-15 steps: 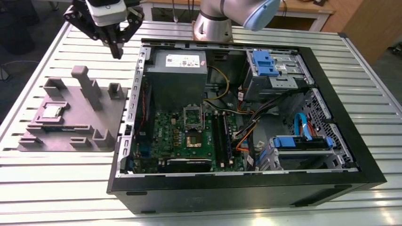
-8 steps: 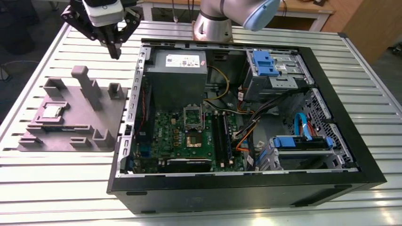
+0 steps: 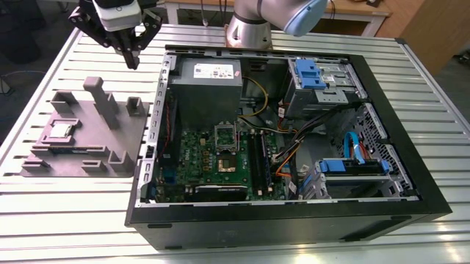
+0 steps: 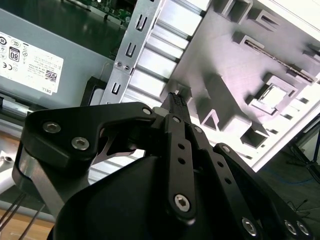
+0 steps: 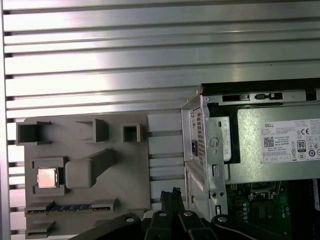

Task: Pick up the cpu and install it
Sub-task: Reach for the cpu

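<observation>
The gripper (image 3: 133,59) hangs over the slatted table (image 3: 66,220), fingertips pressed together on nothing, between the grey tray (image 3: 126,135) and the open computer case (image 3: 294,223). The cpu (image 3: 60,130) lies in 1 tray pocket, well apart. The arm (image 3: 253,22) is cut off above.

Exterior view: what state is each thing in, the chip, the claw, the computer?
cpu: lying flat in its recess on the grey holder, untouched.
gripper: shut, empty, above the table between holder and case.
case: on its side, open.
socket: looks empty.
</observation>
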### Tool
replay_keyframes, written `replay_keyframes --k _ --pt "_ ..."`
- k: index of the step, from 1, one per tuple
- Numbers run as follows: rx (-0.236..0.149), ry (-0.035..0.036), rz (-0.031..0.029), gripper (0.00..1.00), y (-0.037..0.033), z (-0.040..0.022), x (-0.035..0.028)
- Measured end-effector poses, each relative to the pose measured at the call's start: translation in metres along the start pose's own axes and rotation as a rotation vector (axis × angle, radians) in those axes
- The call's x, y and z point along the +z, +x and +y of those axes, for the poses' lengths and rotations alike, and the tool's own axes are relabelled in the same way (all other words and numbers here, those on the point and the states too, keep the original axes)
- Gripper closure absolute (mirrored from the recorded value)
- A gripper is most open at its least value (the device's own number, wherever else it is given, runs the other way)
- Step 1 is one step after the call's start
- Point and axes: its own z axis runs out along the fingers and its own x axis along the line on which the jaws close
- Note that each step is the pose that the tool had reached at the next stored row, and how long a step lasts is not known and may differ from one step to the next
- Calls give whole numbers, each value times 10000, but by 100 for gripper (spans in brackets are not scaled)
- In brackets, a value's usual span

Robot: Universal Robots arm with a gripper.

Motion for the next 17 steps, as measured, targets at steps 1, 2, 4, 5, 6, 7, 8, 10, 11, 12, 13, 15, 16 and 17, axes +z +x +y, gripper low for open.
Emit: replay_keyframes --k 1,2,4,5,6,7,8,10,11,12,13,15,16,17 --pt "0 0 1 90 4 0 0" --pt "1 0 1 90 8 0 1" --pt "0 0 3 90 15 -1 2" --pt "1 0 4 90 19 -1 2" --pt "1 0 4 90 23 -2 3" --pt "1 -1 5 90 28 -2 4" --pt "1 0 5 90 32 -3 4" --pt "1 0 6 90 40 -3 5" --pt "1 0 7 90 44 -4 6" --pt "1 0 7 90 49 -4 6" --pt "0 0 8 90 53 -4 6" --pt "1 0 10 90 61 -5 7" --pt "1 0 10 90 65 -5 8" --pt "1 0 10 90 69 -6 9"
